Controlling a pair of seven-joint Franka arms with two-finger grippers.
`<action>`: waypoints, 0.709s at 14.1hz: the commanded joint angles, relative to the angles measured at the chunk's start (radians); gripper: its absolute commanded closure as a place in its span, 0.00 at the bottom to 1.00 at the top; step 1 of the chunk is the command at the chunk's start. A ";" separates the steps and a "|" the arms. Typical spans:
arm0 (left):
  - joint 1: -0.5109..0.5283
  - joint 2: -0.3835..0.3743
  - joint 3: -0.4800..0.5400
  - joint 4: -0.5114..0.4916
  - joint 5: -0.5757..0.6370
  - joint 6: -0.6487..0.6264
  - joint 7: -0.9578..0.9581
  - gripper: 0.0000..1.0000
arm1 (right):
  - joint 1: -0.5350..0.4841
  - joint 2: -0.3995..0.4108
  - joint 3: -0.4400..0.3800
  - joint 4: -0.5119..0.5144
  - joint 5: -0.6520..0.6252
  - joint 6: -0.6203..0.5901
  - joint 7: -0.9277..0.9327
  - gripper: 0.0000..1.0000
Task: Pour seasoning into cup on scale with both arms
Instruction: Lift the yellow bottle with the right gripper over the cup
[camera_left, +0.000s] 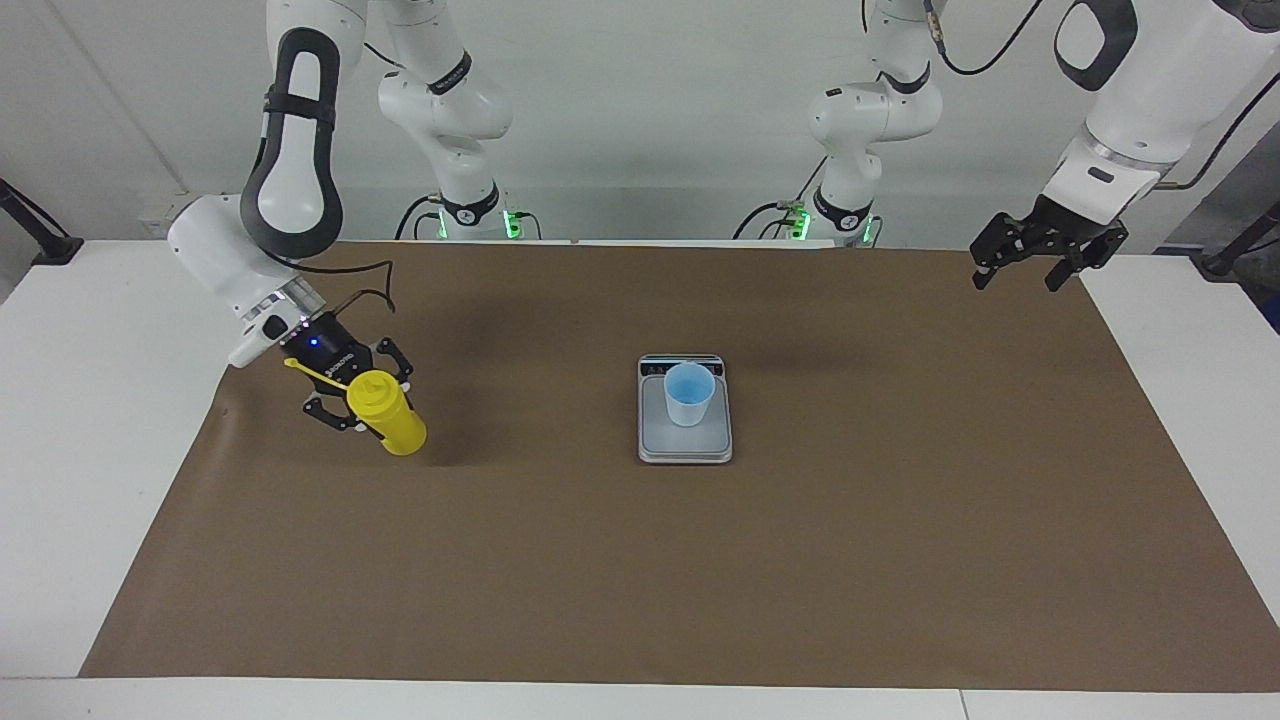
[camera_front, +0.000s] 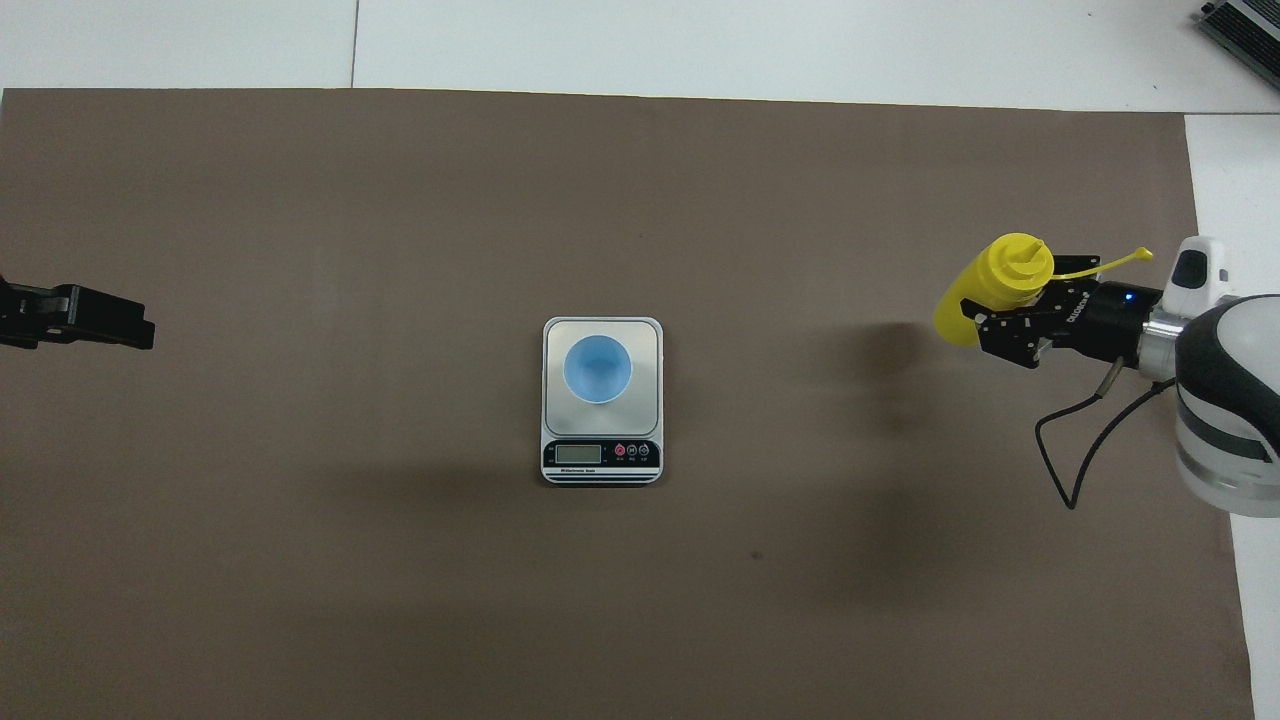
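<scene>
Now right end effector (camera_left: 362, 402) pinching seasoning bottle (camera_left: 388, 419), tilted, base well above worktop at right arm's end. Cup (camera_left: 688, 394) on scale (camera_left: 685, 445) mid-worktop, well apart toward left arm. Left end effector (camera_left: 1030, 262) spread, waiting.

One yellow seasoning bottle (camera_left: 388, 421) with one tethered cap strap (camera_left: 312, 372). One light-blue cup (camera_left: 688, 394). One digital scale (camera_left: 685, 447) bearing one display strip (camera_front: 579, 453). Two white robot arms, each with one black hand: right hand (camera_left: 360, 408), left hand (camera_left: 1022, 262). One brown mat (camera_left: 640, 560) on one white desk (camera_left: 60, 420).
</scene>
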 joint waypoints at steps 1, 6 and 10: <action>0.013 -0.026 -0.005 -0.031 -0.006 0.014 -0.001 0.00 | 0.017 -0.068 0.006 0.006 -0.139 0.002 0.107 1.00; 0.013 -0.026 -0.005 -0.031 -0.006 0.014 -0.001 0.00 | 0.103 -0.116 0.011 0.021 -0.453 -0.007 0.294 1.00; 0.013 -0.026 -0.005 -0.031 -0.006 0.012 -0.001 0.00 | 0.166 -0.116 0.011 0.026 -0.582 -0.002 0.336 1.00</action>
